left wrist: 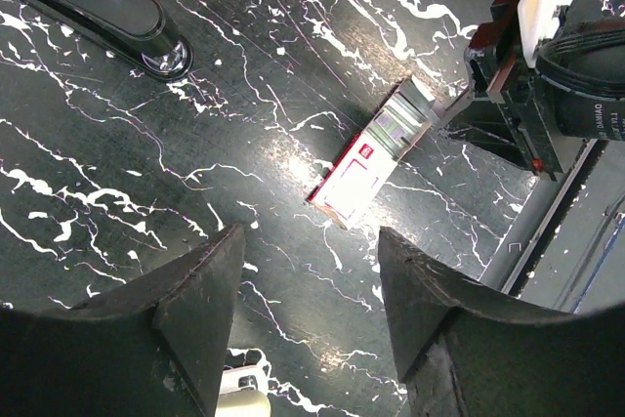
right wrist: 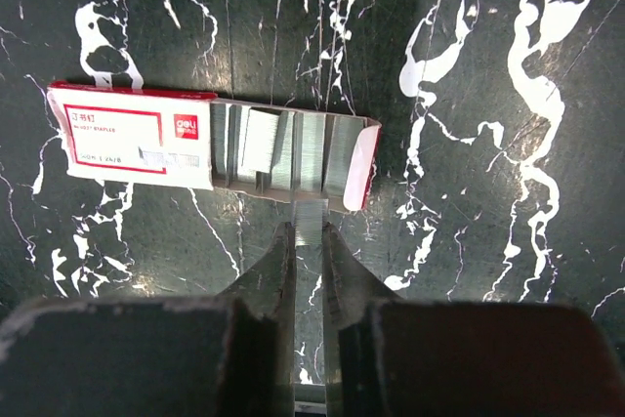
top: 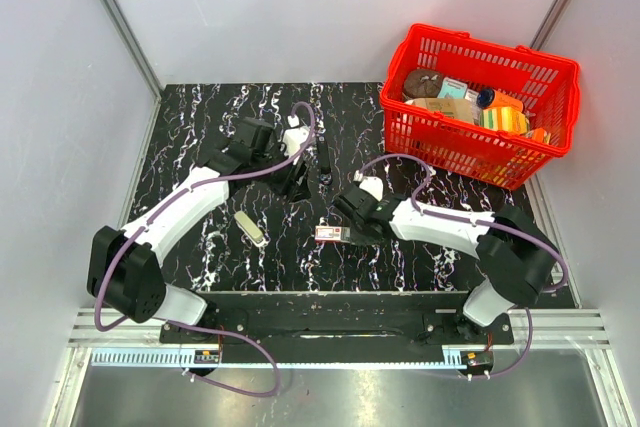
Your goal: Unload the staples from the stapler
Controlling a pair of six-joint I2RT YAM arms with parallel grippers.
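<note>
While the right gripper (right wrist: 309, 237) pinches the staples (right wrist: 310, 216) at the open red-and-white box's (right wrist: 137, 139) rim, left gripper (left wrist: 308, 290) wide and empty, stapler (top: 325, 157) lying farther back, the thin strip could catch that rim and slip or snap.

Stapler (left wrist: 98, 9): slim glossy black bar, flat on table (left wrist: 244, 144). Staples (right wrist: 309, 214): short grey strip pinched in right gripper (right wrist: 309, 233), at box (right wrist: 137, 139) edge.

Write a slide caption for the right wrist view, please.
Right end effector pinches a strip of staples at the open red-and-white box on a marbled table.
</note>
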